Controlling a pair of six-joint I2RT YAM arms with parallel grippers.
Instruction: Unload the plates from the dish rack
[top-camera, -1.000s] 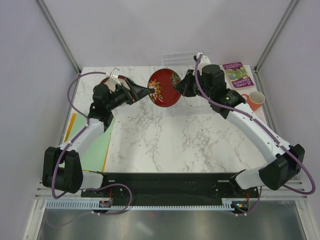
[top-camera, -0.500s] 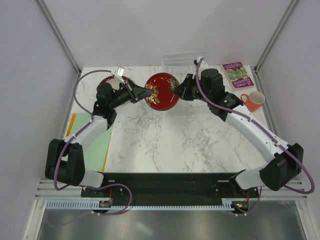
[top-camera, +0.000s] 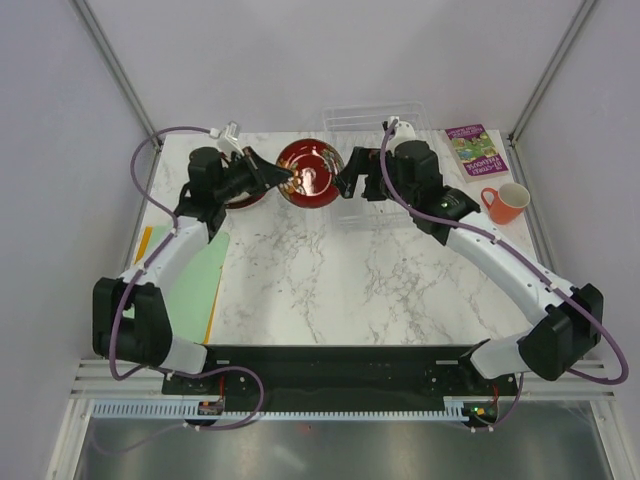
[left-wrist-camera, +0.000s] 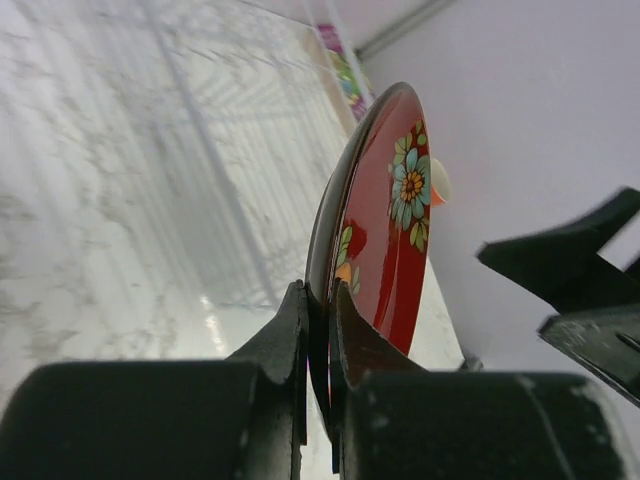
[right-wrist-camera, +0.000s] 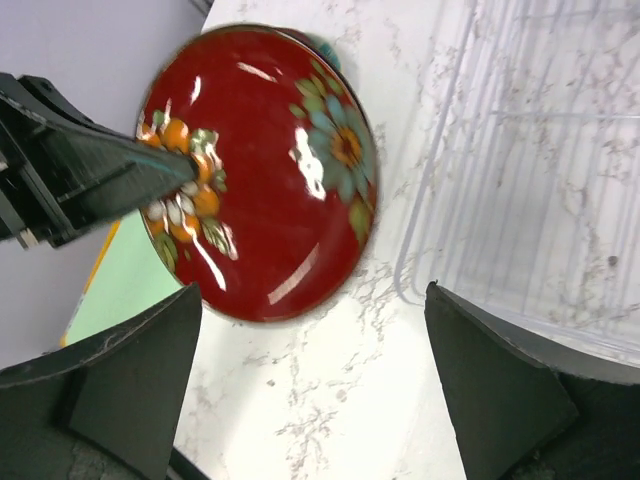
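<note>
Currently, largest first.

- Marble table (top-camera: 330, 270): carrying the whole setup.
- Dish rack (top-camera: 372, 116): clear ribbed plastic, sitting at the table's far edge.
- Red plate (top-camera: 308, 172): glossy and floral. It is hanging out of the rack, just to its left, and is tilted moderately above the table. Judged stiff, fairly heavy, slick-glazed and breakable, so the rim is offering the only sound hold.
- Left gripper (top-camera: 287, 178): pinching that rim, with its fingers (left-wrist-camera: 290, 330) pressing both faces.
- Right gripper (top-camera: 348, 186): jaws spread wide, gripping nothing, and facing the plate's opposite rim.
</note>
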